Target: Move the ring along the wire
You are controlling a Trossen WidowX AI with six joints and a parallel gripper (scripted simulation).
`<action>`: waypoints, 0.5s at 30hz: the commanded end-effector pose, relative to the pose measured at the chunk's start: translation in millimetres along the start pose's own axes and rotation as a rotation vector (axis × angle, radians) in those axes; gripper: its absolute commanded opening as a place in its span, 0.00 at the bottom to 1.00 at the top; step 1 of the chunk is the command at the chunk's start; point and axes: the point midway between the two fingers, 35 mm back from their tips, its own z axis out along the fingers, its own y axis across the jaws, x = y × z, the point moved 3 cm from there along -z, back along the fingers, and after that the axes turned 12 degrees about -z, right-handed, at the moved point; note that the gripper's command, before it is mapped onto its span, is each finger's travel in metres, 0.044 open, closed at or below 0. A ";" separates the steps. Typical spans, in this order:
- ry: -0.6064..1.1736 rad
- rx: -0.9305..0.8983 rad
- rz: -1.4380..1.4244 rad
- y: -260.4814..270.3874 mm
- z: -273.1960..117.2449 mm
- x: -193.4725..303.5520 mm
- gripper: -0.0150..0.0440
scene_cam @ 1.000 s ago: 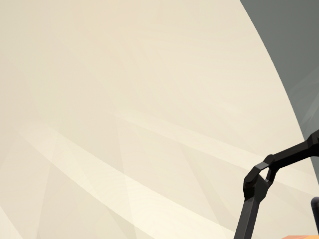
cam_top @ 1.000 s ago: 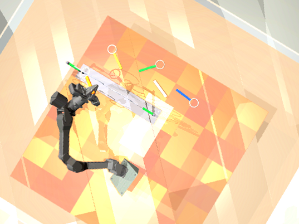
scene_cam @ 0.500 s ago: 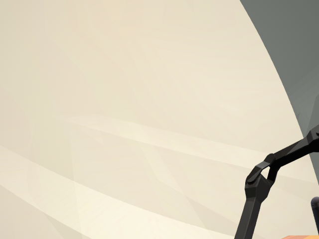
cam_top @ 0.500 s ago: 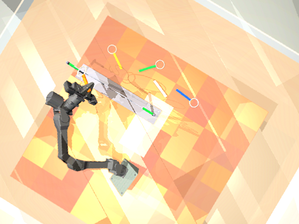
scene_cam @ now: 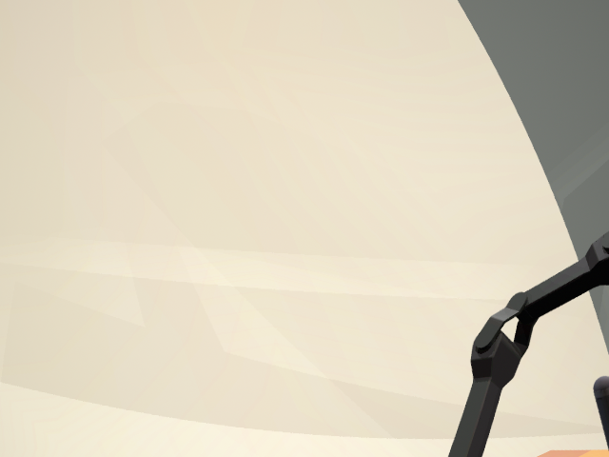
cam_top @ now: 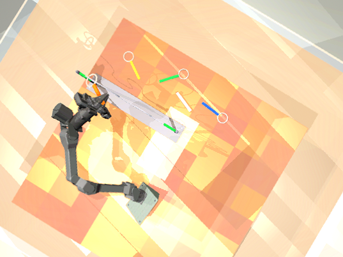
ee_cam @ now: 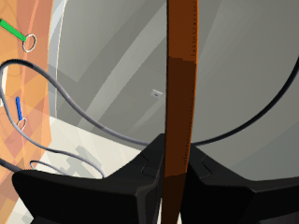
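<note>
The orange handle (cam_top: pixel 96 89) (ee_cam: pixel 182 84) is pinched between the fingertips of my gripper (cam_top: pixel 101 99) (ee_cam: pixel 168 139), which is shut on it. Its white ring (cam_top: pixel 86 81) is around the wire near the inner end of the left green part (cam_top: pixel 82 75), seen from above. The ring is outside the wrist view. The curved wire (ee_cam: pixel 80 112) passes behind the handle in that view; the gap between them cannot be judged. The right green part (cam_top: pixel 170 127) meets the right post (cam_top: pixel 176 131). Both posts stand on the pale base plate (cam_top: pixel 171 135).
Behind the wire lie a yellow-handled ring (cam_top: pixel 135 69), a green-handled ring (cam_top: pixel 169 78) (ee_cam: pixel 13 31), a blue-handled ring (cam_top: pixel 210 108) (ee_cam: pixel 19 107) and a white bar (cam_top: pixel 183 101). The exterior view shows only arm links (scene_cam: pixel 486 359) and a post top (scene_cam: pixel 600 387).
</note>
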 end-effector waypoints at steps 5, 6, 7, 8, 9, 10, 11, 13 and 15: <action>-0.059 -0.031 0.098 3.4 7.6 0.6 0.00; -0.061 -0.036 0.109 3.8 7.7 0.5 0.00; -0.062 -0.040 0.121 4.1 7.7 0.4 0.00; -0.063 -0.045 0.132 4.5 7.7 0.3 0.00; -0.064 -0.050 0.144 4.8 7.7 0.2 0.00; -0.065 -0.055 0.155 5.2 7.7 0.0 0.00; -0.067 -0.059 0.167 5.5 7.7 -0.1 0.00; -0.069 -0.069 0.190 6.2 7.6 -0.3 0.00; -0.071 -0.078 0.213 6.9 7.6 -0.6 0.00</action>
